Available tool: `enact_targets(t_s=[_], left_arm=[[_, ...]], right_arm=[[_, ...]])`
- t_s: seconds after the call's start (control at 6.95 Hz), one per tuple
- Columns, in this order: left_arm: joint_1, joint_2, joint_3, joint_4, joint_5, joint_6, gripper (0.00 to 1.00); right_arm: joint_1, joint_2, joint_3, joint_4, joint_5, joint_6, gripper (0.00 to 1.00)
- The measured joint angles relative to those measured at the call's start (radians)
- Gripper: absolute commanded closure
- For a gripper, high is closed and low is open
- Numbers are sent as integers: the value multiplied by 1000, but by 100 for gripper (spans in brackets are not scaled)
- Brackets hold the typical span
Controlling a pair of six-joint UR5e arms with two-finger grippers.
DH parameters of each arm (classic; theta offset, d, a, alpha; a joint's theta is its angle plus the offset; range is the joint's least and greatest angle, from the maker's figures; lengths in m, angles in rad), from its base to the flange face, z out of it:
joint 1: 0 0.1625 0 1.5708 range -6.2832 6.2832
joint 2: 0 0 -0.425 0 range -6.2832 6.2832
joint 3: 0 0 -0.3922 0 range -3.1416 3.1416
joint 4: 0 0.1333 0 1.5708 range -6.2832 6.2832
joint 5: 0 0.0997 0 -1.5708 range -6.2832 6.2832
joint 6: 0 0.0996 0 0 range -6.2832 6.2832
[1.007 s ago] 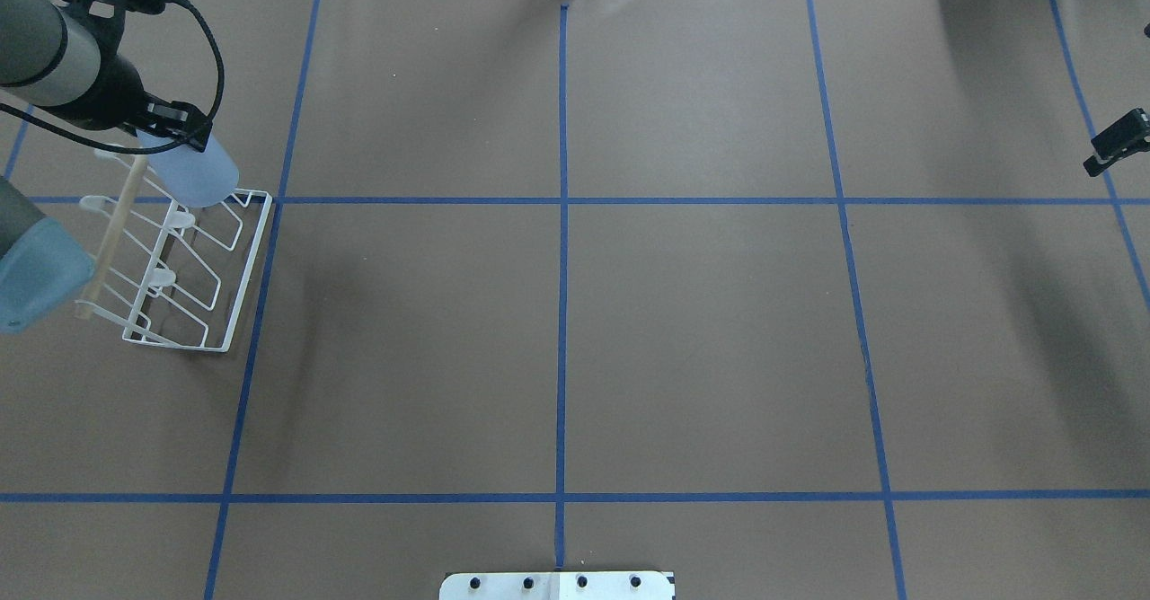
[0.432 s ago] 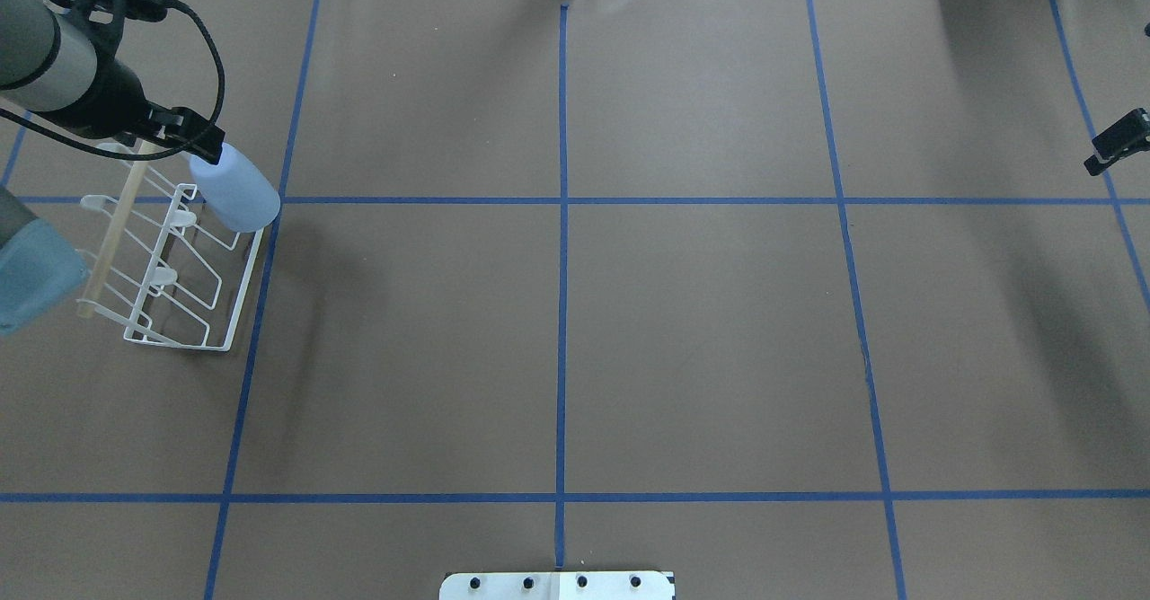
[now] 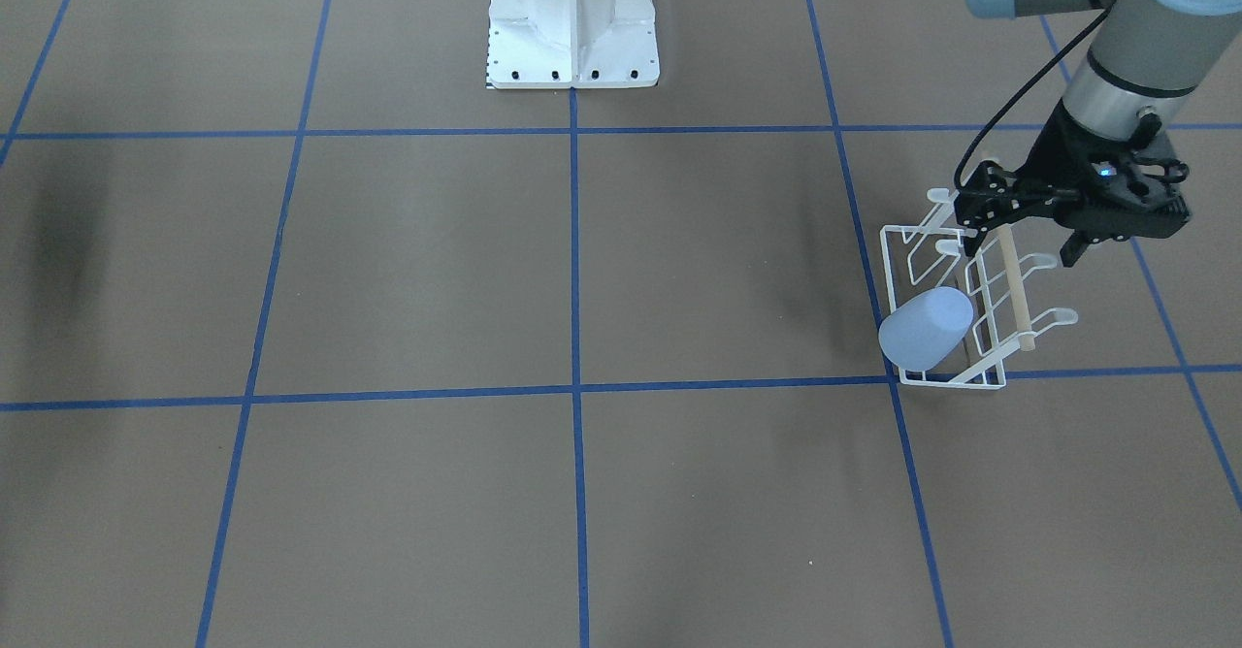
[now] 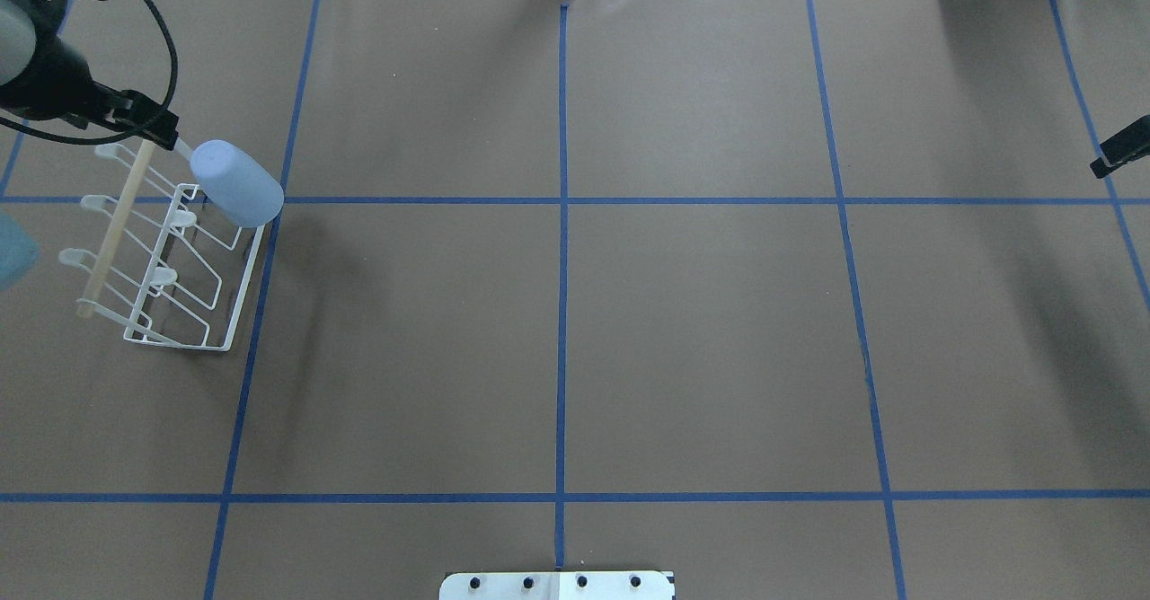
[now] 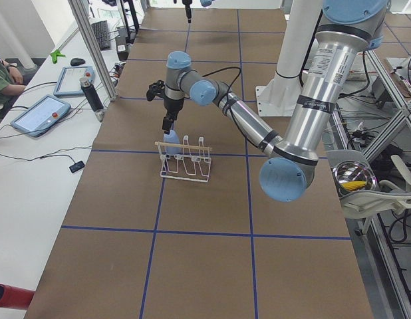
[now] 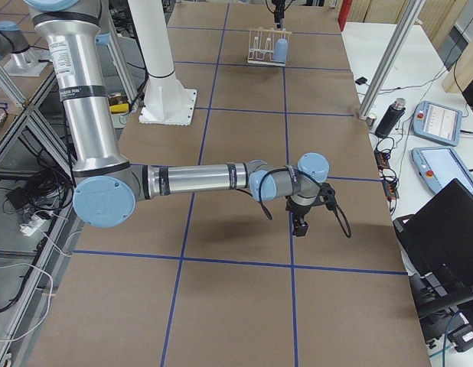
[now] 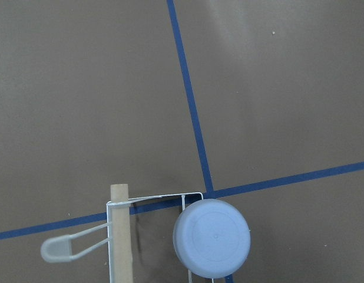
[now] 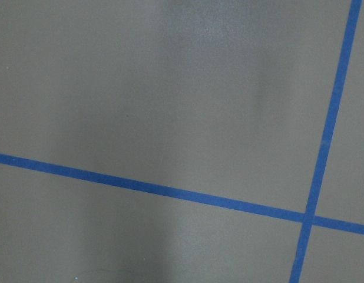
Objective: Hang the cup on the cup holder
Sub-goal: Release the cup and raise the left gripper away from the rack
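- Left end effector (image 3: pixel 1022 245) hangs over the rod end of the cup holder (image 4: pixel 244 281), fingers spread and gripping nothing. Less than a second ago it was up against the cup (image 3: pixel 927 329); it has since drawn back.
- That cup sits tilted and mouth-down on the prong at the rack's corner farthest from the robot (on the side towards the table's middle), where it was a moment ago.
- It is smooth, matt, pale blue, with a round flat base. The rack is thin white wire, topped by a light wooden rod (image 4: pixel 112 232). The surface (image 4: pixel 701 330) is brown with blue tape lines.
- One cup, one rack, one rod; five flat rounded prong tips show.
- Right end effector (image 4: pixel 1120 146): it is spread.
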Motion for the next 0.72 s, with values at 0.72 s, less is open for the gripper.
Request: enact_targets(t_s=[0.72], left_arm=[[-357, 268, 36, -15, -209, 264, 2]], right_arm=[[99, -70, 3, 10, 58, 9, 0]])
